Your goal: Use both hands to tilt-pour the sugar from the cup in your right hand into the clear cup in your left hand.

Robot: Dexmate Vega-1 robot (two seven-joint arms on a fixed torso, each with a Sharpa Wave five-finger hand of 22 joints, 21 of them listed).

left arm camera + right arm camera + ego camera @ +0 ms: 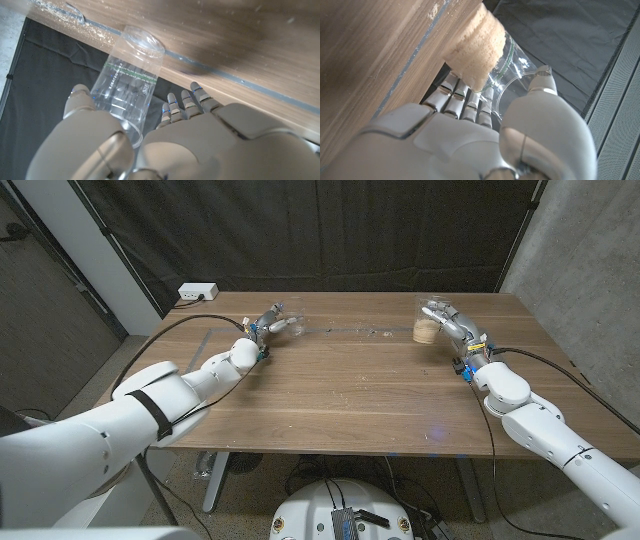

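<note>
clear cup [131, 75] rim: behind left hand [165, 145] | head view: cups too small

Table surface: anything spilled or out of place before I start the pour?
Yes. Loose sugar grains lie scattered along the far part of the table, between the clear cup and the sugar cup. Both cups stand upright, only the sugar cup held by a hand.

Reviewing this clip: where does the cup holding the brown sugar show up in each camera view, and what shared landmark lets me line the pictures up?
Head view: the sugar cup stands on the table's far right, held by the right robot hand.
Left wrist view: not seen; the cup there is the empty clear cup, between the left robot hand's open fingers.
Right wrist view: upper middle, sugar end against the tabletop.
Shared landmark: the wooden table, with its pale line along the far side.
</note>
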